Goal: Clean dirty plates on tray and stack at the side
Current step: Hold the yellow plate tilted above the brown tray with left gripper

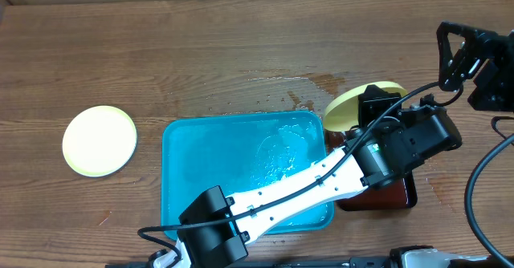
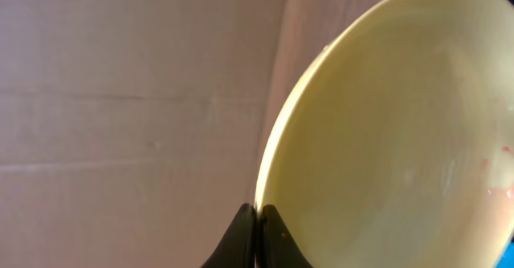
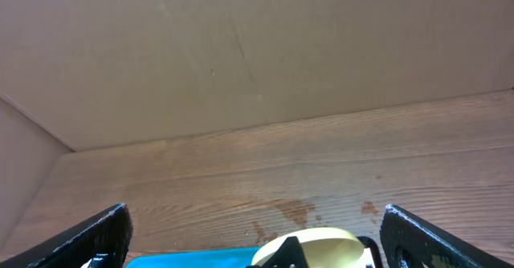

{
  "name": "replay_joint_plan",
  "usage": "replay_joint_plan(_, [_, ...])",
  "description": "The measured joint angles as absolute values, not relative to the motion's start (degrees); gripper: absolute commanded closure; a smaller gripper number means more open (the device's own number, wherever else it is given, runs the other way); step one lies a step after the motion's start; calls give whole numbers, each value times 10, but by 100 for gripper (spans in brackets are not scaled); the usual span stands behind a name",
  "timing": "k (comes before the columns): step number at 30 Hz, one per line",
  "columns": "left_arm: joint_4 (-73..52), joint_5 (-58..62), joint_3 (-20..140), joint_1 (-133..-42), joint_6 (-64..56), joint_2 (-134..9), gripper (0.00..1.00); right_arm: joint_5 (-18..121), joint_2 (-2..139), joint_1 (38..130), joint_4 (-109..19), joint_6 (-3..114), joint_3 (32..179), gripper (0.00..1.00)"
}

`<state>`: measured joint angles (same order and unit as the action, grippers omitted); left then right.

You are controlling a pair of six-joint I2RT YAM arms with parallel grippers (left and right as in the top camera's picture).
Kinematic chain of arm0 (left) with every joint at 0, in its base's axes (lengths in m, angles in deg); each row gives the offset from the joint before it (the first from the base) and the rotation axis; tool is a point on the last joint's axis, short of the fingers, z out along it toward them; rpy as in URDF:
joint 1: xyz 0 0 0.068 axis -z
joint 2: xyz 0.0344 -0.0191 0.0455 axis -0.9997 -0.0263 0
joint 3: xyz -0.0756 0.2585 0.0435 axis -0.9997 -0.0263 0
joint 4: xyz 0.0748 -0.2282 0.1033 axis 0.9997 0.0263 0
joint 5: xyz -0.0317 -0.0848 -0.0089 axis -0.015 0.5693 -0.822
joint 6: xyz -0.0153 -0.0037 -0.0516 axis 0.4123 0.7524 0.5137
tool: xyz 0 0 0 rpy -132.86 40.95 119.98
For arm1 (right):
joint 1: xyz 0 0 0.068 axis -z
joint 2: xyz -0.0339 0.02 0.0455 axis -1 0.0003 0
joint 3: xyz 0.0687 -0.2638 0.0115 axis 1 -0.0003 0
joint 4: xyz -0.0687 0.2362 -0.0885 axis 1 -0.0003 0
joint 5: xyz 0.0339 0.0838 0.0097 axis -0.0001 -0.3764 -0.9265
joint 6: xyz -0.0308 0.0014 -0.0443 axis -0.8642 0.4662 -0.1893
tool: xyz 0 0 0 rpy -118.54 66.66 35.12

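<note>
Gripping one yellow plate off the tray's far right corner

- worktop: brown wood grain, with a cardboard wall along the far edge. A wet patch with spatter lies just beyond the tray's far right corner.
- tray: turquoise with a raised rim, sitting centre-near on the worktop. The inside is glossy and wet.
- left arm: white links run from the near edge diagonally across the tray's right half. The black wrist sits past the tray's right side.
- right arm: black, at the far right edge of the overhead view, apart from the tray.
- dark red-brown tray: black rim, just beside the turquoise tray's right side, mostly hidden under the left wrist.
- second plate: pale yellow, flat on the worktop, well left of the tray. No smears are readable from overhead.
- held plate: pale yellow, steeply tilted, just off the tray's far right corner next to the wet patch. Cannot tell if its low edge touches anything. The left wrist view shows faint red marks near the right edge of its face.
- left jaws: clenched on the held plate's rim, with both fingertips pinched together at the edge.
- right jaws: released and spread wide, with fingers at either side of the right wrist view and nothing gripped. The held plate shows low in that view, apart from them.
</note>
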<state>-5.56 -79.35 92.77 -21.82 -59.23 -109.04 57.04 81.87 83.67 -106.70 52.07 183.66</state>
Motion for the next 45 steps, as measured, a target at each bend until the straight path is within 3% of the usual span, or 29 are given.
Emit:
replay_joint_plan(19, [-116,-849,928,-218,-609,-1090,96,570,819,837,-1069,521,1837,0])
replay_joint_plan(27, [-61,-817,929,-211,-570,-1091,96,570,819,837,-1073,521,1837,0])
replay_joint_plan(35, [-107,-853,930,-209,-505,-1091,96,570,819,837,-1074,521,1837,0])
replay_joint_plan(45, [-1,-668,932,-209,-453,-1092,96,570,819,837,-1074,521,1837,0])
